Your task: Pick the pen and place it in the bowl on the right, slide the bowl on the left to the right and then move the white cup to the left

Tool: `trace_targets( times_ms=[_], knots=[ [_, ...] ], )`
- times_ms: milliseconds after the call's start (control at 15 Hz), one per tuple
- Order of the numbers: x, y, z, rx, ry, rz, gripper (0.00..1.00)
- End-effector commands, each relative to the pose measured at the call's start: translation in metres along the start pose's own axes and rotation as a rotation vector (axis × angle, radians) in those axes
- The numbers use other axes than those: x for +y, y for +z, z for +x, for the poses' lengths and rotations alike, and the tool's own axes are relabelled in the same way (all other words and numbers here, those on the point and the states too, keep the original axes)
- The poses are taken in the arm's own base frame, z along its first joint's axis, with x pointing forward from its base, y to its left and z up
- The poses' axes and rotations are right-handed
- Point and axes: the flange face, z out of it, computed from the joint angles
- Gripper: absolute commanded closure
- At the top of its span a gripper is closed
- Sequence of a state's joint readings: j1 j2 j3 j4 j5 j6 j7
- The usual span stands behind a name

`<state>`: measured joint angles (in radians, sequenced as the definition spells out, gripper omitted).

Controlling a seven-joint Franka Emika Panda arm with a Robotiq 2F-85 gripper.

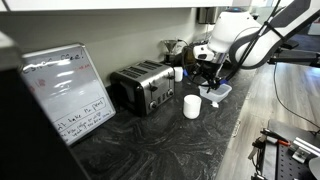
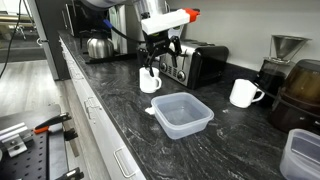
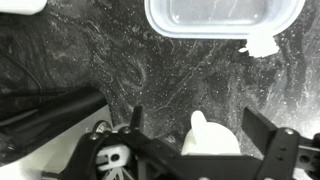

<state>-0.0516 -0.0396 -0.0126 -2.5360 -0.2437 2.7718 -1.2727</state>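
Observation:
A white cup (image 2: 150, 83) stands on the dark marble counter in front of the toaster. My gripper (image 2: 153, 66) is directly above it, open, with a finger on each side. In the wrist view the cup (image 3: 216, 138) sits between the spread fingers of the gripper (image 3: 195, 114), its handle towards the clear bowl (image 3: 222, 18). That clear plastic bowl (image 2: 182, 115) lies just beside the cup, towards the counter's edge, and looks empty. A second white cup (image 2: 243, 93) stands further along and also shows in an exterior view (image 1: 191, 106). No pen is in view.
A silver toaster (image 2: 200, 62) stands behind the cups and shows in both exterior views (image 1: 143, 86). A kettle (image 2: 97, 45) is at the far end. A coffee maker (image 2: 292, 80) and another clear container (image 2: 302, 155) are nearby. A whiteboard (image 1: 66, 92) leans against the wall.

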Motion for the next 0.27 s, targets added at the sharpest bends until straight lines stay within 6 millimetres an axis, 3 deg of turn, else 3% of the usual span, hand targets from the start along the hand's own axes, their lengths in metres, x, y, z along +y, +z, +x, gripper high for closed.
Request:
trace_targets(
  times_ms=[0, 200],
  knots=[
    [0.0080, -0.0195, -0.0110, -0.049, 0.093, 0.029, 0.00],
    [0.0101, -0.0285, -0.0095, -0.057, 0.136, 0.056, 0.00]
  ],
)
